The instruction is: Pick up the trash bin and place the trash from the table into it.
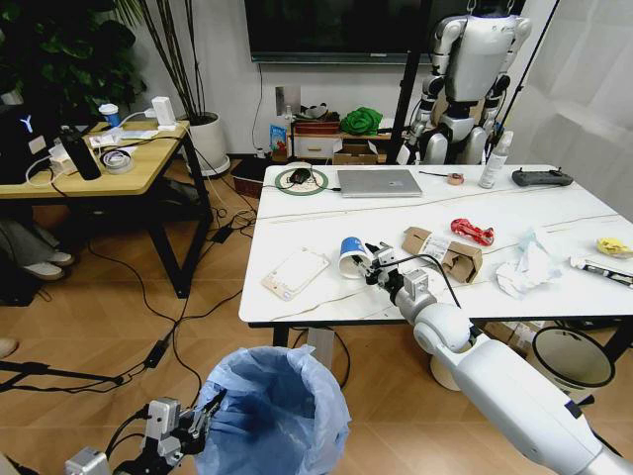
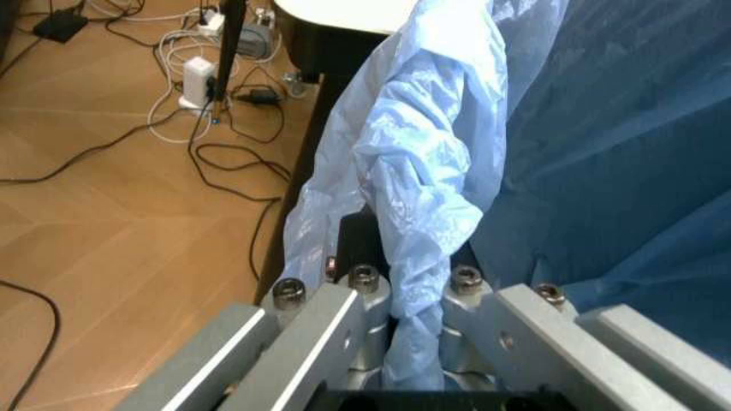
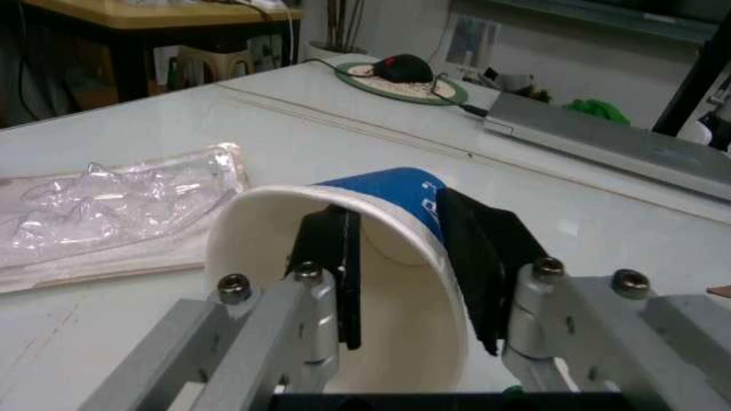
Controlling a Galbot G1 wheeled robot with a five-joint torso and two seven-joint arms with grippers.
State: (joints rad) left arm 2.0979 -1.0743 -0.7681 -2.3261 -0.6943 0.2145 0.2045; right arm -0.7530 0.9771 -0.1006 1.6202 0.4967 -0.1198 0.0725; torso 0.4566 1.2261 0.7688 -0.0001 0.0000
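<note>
The trash bin (image 1: 280,408), lined with a crinkly light-blue bag (image 2: 423,154), hangs low in front of the table (image 1: 297,230). My left gripper (image 1: 205,420) (image 2: 417,336) is shut on its rim and bag. A blue-white paper cup (image 1: 351,255) (image 3: 389,214) lies on its side near the table's front edge. My right gripper (image 1: 376,260) (image 3: 400,265) is open and straddles the cup's wall, one finger inside the mouth and one outside. More trash lies on the table: a pink-white packet (image 1: 295,273), a torn cardboard box (image 1: 451,255), a red wrapper (image 1: 473,232), tissues (image 1: 524,267) and a yellow peel (image 1: 613,246).
A silver laptop (image 1: 380,182), a mouse on a round mat (image 1: 301,178), a bottle (image 1: 494,160) and a black controller (image 1: 541,178) sit at the table's back. A wooden desk (image 1: 99,158) stands left, a grey-black bin (image 1: 572,356) under the table's right, and cables cross the floor.
</note>
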